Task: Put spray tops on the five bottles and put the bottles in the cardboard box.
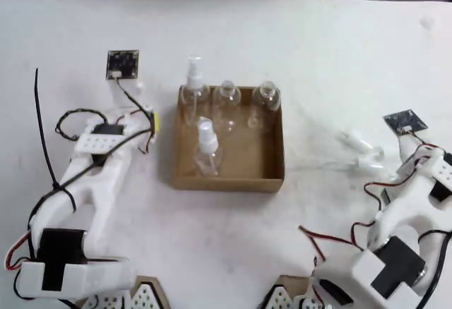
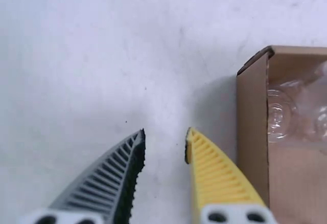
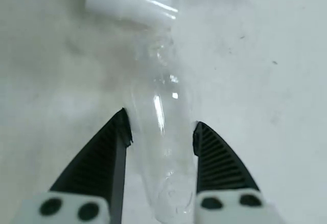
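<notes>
Bottle (lying flat), inside right gripper

bottles crowd box back, front-right corner free

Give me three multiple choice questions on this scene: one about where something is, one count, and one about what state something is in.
1. Where is the left gripper relative to the cardboard box?
A. Inside it
B. Over the table, beside its outer wall
C. Directly above it

2. How many bottles stand in the box?
A. Two
B. Five
C. Four

3. The bottle in the box's far right corner is:
A. without a spray top
B. lying on its side
C. fitted with a spray top

Answers:
1 B: the left wrist view shows its fingers over the table next to the box wall.
2 C: the high view shows four standing upright.
3 A: its neck is bare, while two others wear white spray tops.
</notes>
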Controlling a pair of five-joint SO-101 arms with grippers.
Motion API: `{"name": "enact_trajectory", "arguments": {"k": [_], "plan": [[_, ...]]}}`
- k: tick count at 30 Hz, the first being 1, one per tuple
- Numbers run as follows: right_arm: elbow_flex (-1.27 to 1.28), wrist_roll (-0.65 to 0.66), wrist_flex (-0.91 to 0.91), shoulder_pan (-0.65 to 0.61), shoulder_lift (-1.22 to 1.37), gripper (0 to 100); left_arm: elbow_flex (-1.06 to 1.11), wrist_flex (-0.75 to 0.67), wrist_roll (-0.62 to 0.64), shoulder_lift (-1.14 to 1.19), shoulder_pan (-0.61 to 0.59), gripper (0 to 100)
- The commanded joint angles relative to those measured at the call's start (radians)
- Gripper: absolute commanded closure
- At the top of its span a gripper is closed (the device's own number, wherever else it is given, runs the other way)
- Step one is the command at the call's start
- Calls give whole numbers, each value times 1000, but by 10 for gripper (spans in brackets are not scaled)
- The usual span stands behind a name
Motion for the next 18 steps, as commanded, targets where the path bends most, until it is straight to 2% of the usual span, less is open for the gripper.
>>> {"name": "enact_trajectory", "arguments": {"k": [1,7,13,18], "plan": [[32,15,-38,10,-41,944,-8,-25,-14,-21,12,876],[20,23,-33,-7,-64,733,-8,-25,-14,-21,12,876],[-64,55,93,-156,-139,755,-8,-25,-14,-21,12,876],[-77,54,94,-239,-139,755,-8,-25,-14,-21,12,876]]}}
